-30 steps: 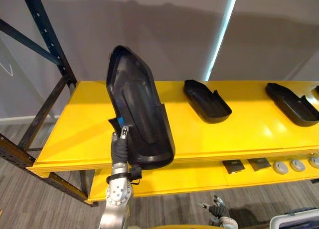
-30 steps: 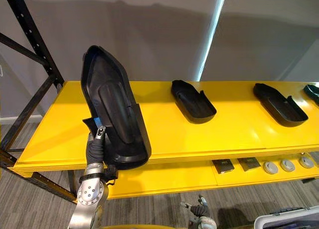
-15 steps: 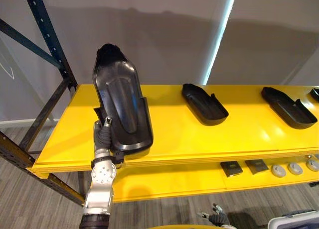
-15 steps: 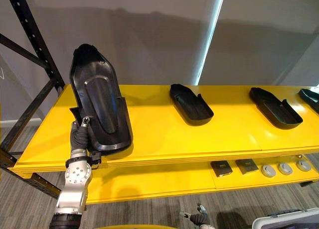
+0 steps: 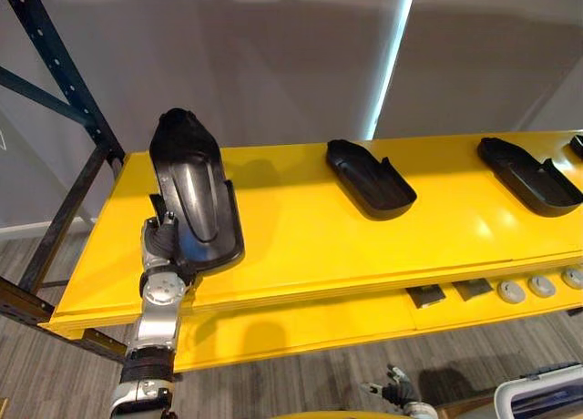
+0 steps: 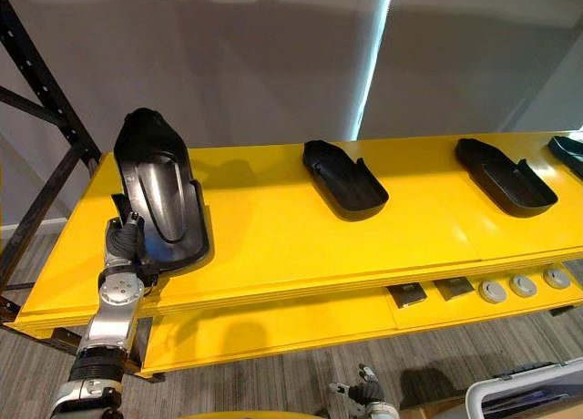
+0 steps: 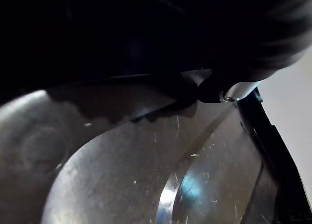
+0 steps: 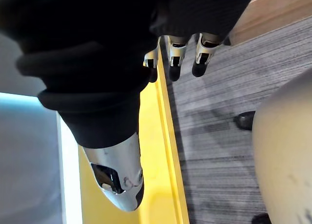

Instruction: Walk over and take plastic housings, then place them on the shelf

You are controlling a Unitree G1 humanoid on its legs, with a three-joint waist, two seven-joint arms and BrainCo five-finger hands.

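Left hand (image 5: pixel 162 241) grips the near end of the plastic housing (image 5: pixel 193 200), which stands tilted up over the yellow shelf (image 5: pixel 301 246) at 9 o'clock. In the left wrist view, a fingertip (image 7: pixel 214 91) presses the housing's glossy inner face. Right hand (image 6: pixel 362 389) hangs at 6 o'clock, fingers relaxed, empty.

A glossy black housing (image 5: pixel 193 200) is gleaming at nine o'clock against the bright yellow shelf (image 5: pixel 310 246); grey streaked floor (image 5: pixel 301 378) is showing at six.

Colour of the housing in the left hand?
The housing is black with a slight sheen; the left eye view shows it best.
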